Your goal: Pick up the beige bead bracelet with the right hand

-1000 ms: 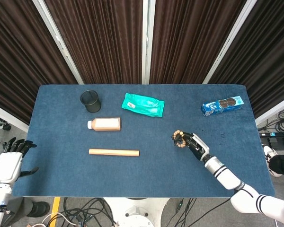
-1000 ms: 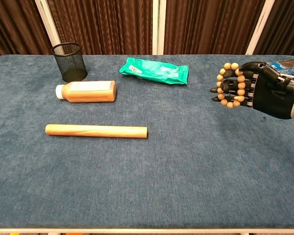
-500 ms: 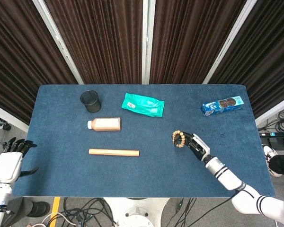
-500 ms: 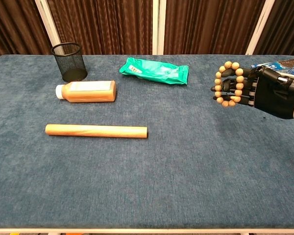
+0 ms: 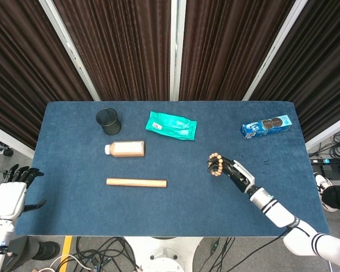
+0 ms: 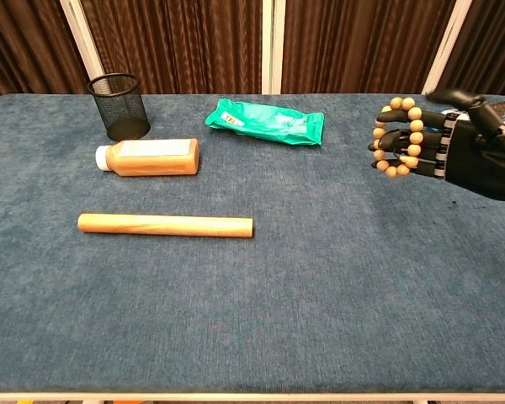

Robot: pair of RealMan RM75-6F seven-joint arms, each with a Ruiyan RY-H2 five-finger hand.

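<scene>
The right hand [image 6: 454, 147] holds the bracelet [image 6: 400, 137] above the desk [image 6: 320, 278], toward the right edge. The beads hang as a loop around the outstretched fingers [image 6: 396, 151], which lie close together; the thumb stands apart above them. The bracelet touches no surface, but the hand is opening, so the release seems to have begun. The next move probably asks only for a steady lowering, with the fingers tipped down, so the loop can slide off the tips.

The left hand [image 5: 14, 190] waits off the left edge, holding nothing, its fingers a little apart. A stick [image 6: 165, 225], a bottle [image 6: 148, 156], a cup [image 6: 118, 105] and a green pack [image 6: 268, 122] lie well apart to the left, and a blue pack [image 5: 266, 126] lies near the far right corner. Nothing stands in the way.
</scene>
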